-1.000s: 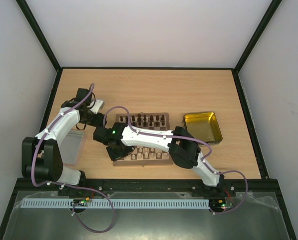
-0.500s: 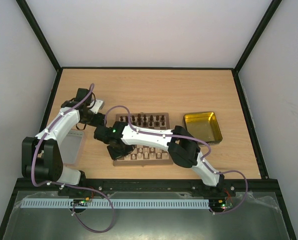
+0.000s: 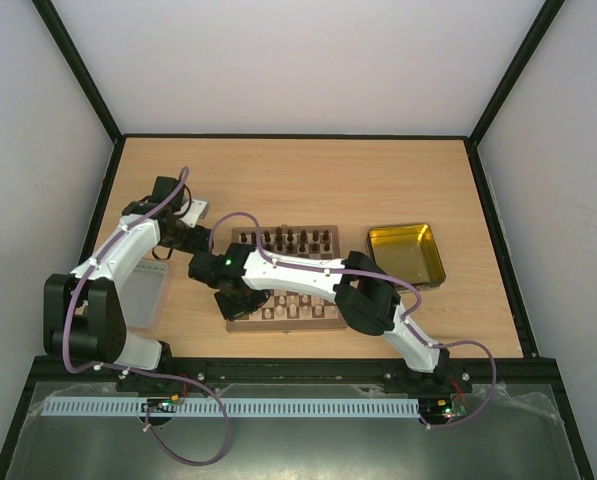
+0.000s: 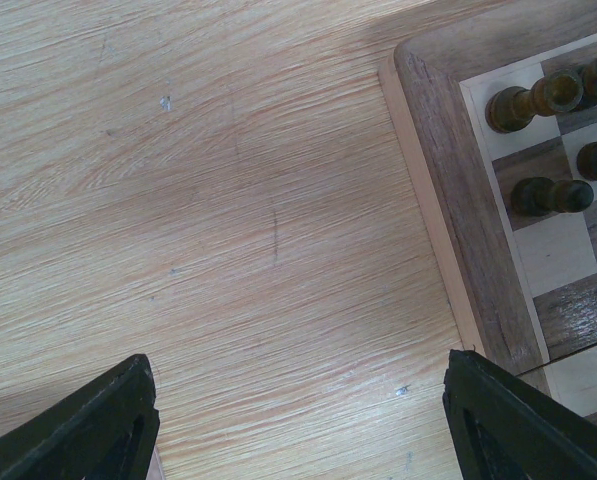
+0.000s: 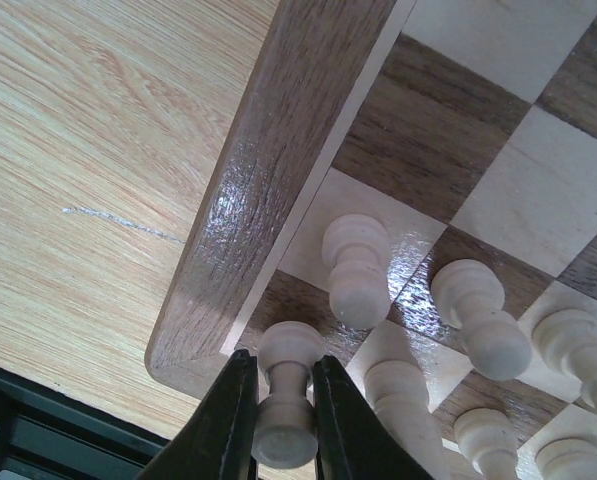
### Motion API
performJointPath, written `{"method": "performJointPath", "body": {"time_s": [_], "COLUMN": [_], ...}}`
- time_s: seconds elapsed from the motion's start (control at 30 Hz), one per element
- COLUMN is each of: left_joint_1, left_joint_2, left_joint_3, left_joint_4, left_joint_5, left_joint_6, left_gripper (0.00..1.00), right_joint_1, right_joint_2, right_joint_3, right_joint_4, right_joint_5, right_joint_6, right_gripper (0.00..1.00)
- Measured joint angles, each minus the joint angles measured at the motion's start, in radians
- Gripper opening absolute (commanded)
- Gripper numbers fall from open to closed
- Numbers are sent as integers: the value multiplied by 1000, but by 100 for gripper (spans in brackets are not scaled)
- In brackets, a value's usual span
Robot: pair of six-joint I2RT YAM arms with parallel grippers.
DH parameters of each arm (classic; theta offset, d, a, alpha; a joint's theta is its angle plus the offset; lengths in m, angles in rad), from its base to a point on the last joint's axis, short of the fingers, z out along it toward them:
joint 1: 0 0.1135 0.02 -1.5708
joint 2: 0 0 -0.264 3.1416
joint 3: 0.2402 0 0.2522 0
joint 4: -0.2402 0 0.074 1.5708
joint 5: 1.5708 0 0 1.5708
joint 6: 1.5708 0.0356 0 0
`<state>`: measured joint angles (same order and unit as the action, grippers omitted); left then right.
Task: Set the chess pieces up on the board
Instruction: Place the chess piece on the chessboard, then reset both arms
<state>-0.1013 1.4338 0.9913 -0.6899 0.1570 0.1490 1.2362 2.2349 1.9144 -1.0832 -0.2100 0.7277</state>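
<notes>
Cream piece (image 5: 286,345) upright within right claw (image 5: 283,380), on board's (image 5: 278,150) corner square

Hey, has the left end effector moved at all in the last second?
No. The left end effector stays beside the board's far left corner, same gap as before.

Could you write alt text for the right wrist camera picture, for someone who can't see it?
The right hand pinches a small pale cream turned chess piece at the corner of a dark brown and cream checked wooden chessboard. More cream pieces stand on neighbouring squares; light wooden table lies beside.
</notes>
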Motion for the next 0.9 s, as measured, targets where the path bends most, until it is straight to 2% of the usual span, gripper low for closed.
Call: {"method": "performJointPath", "body": {"time_s": [0.9], "left_joint_1": [0], "left_joint_2": [0], "left_joint_3": [0], "left_joint_4": [0], "left_joint_5": [0], "left_joint_6": [0], "left_gripper": [79], "right_joint_1": [0], "right_joint_2": [0], "right_joint_3": [0], "right_joint_4": [-3], "right_joint_5": [0], "right_joint_6": [-6], "right_gripper": [22]}}
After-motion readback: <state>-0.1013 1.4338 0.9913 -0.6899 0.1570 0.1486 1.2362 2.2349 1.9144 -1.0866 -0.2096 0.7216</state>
